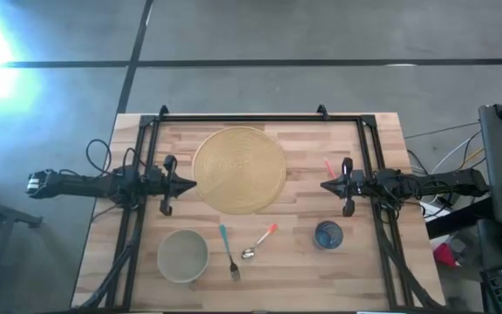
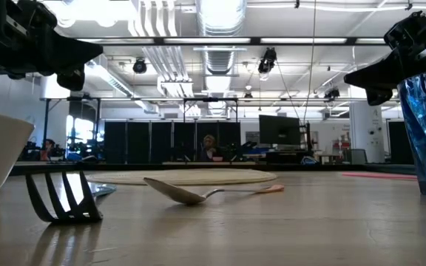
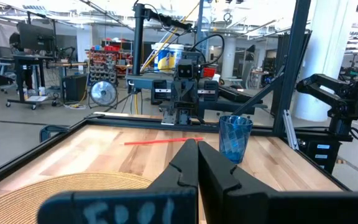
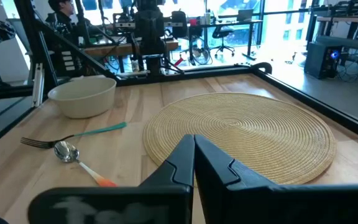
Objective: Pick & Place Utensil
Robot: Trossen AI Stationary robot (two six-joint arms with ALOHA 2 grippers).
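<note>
Wooden desk (image 1: 356, 270), nothing grasped yet. Fork (image 1: 227, 251) and spoon (image 1: 258, 242) lie near the front edge between bowl (image 1: 182, 256) and cup (image 1: 328, 235). Left end effector (image 1: 186, 185) and right end effector (image 1: 325, 185) hover at the mat's (image 1: 239, 169) sides, fingers together. Best to spread them before descending, straddle the handle mid-length.

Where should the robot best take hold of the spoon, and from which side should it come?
Grip the spoon at mid-handle, coming straight down from above. It lies flat on the table, apart from the fork, and its thin handle suits the two fingers better than the rounded bowl does.
</note>
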